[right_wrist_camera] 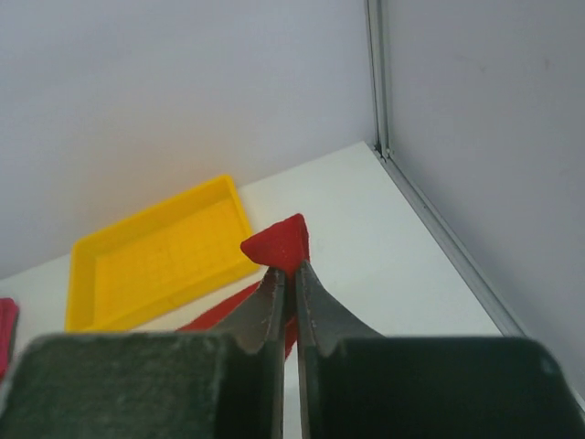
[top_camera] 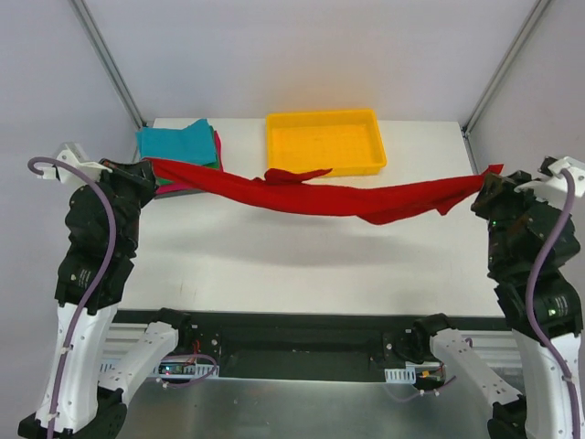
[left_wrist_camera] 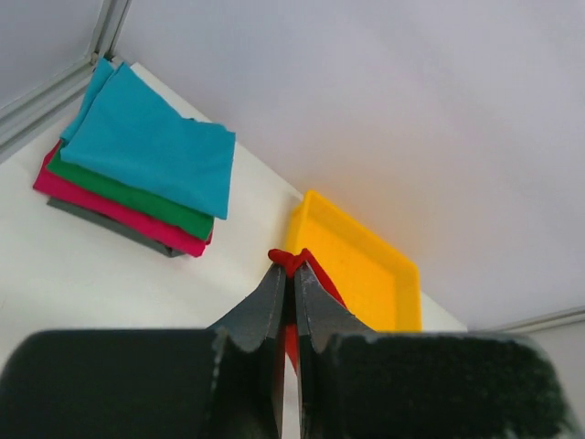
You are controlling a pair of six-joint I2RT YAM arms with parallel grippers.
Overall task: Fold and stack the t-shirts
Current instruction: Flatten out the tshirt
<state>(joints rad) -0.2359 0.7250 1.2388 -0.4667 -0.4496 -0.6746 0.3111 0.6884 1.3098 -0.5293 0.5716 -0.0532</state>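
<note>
A bright red t-shirt (top_camera: 315,196) hangs stretched in the air across the table, sagging in the middle. My left gripper (top_camera: 146,166) is shut on its left end, where a red bunch (left_wrist_camera: 291,260) pokes out past the fingertips. My right gripper (top_camera: 488,181) is shut on the right end, with a red corner (right_wrist_camera: 279,244) sticking up above the tips. A stack of folded t-shirts (top_camera: 179,146) lies at the back left, teal on top (left_wrist_camera: 151,140), then green (left_wrist_camera: 137,196) and pink-red (left_wrist_camera: 114,212).
A yellow plastic tray (top_camera: 324,141) stands at the back centre of the white table (top_camera: 302,256), just behind the hanging shirt. Grey walls and aluminium frame posts (top_camera: 108,64) close in the back corners. The right table edge runs along a rail (right_wrist_camera: 439,229).
</note>
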